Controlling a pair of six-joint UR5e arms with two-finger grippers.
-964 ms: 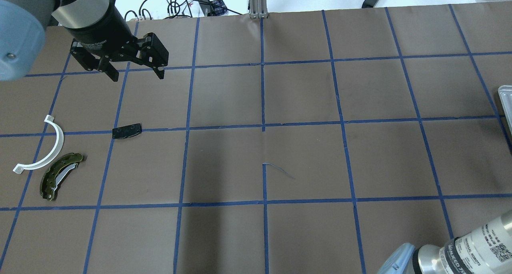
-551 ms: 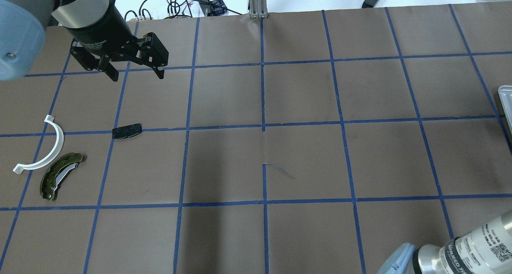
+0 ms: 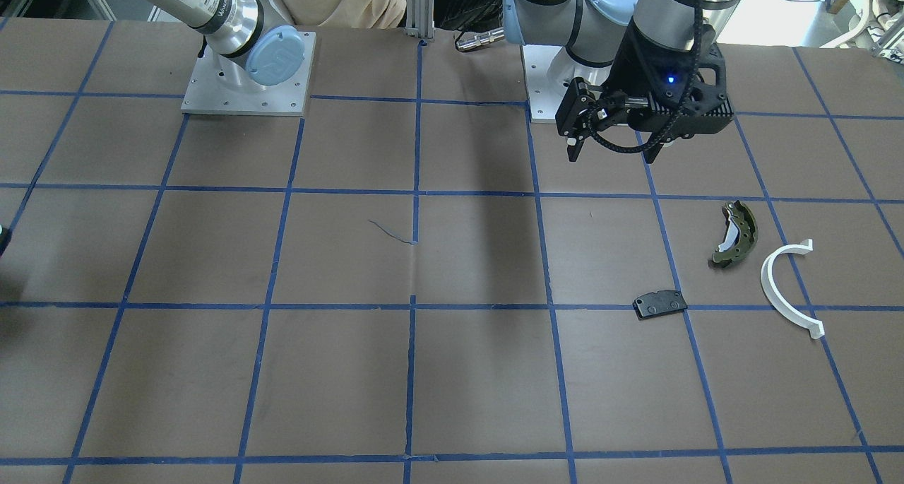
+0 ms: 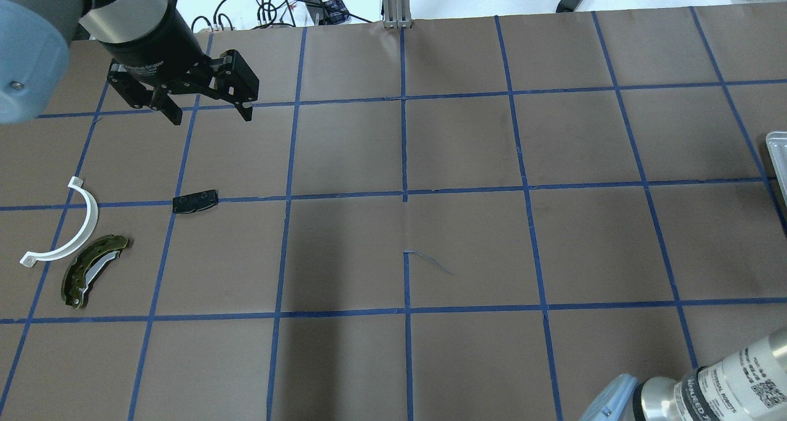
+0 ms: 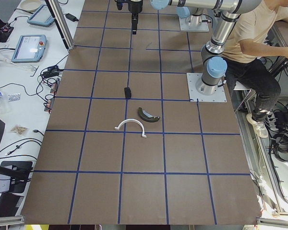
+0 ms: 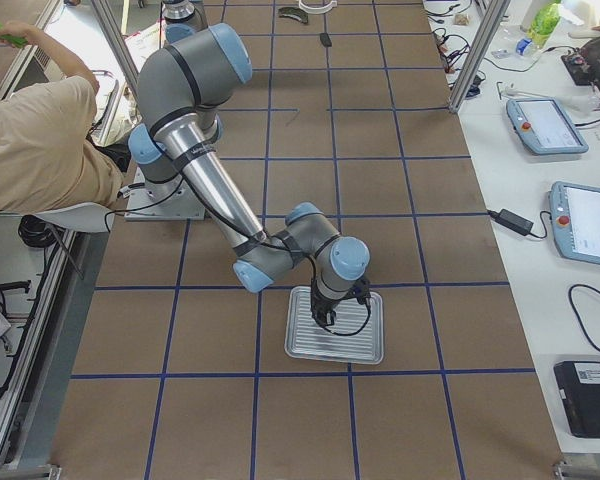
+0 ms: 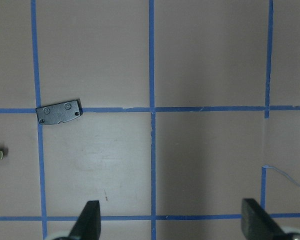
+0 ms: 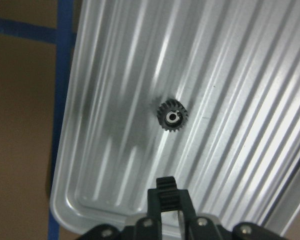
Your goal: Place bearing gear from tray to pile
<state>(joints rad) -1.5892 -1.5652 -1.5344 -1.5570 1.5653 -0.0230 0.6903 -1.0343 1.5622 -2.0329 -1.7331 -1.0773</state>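
Note:
A small black bearing gear (image 8: 172, 117) lies flat on the ribbed metal tray (image 8: 230, 100), just ahead of my right gripper (image 8: 166, 187), whose fingers are closed on another small black gear above the tray's near rim. From the right side, that gripper (image 6: 325, 318) hangs over the tray (image 6: 305, 338). The pile lies at the far left: an olive brake shoe (image 4: 92, 278), a white half-ring (image 4: 94, 215) and a black pad (image 4: 195, 201). My left gripper (image 4: 209, 117) is open and empty, hovering beyond the pad (image 7: 59, 112).
The table is brown paper with a blue tape grid. Only the tray's corner (image 4: 778, 157) shows at the right edge of the overhead view. A seated person (image 6: 40, 150) is behind the robot's bases. Cables and tablets lie beyond the table's far edge.
My right arm's forearm has shifted slightly at the overhead view's lower right. The left arm and the pile have not moved.

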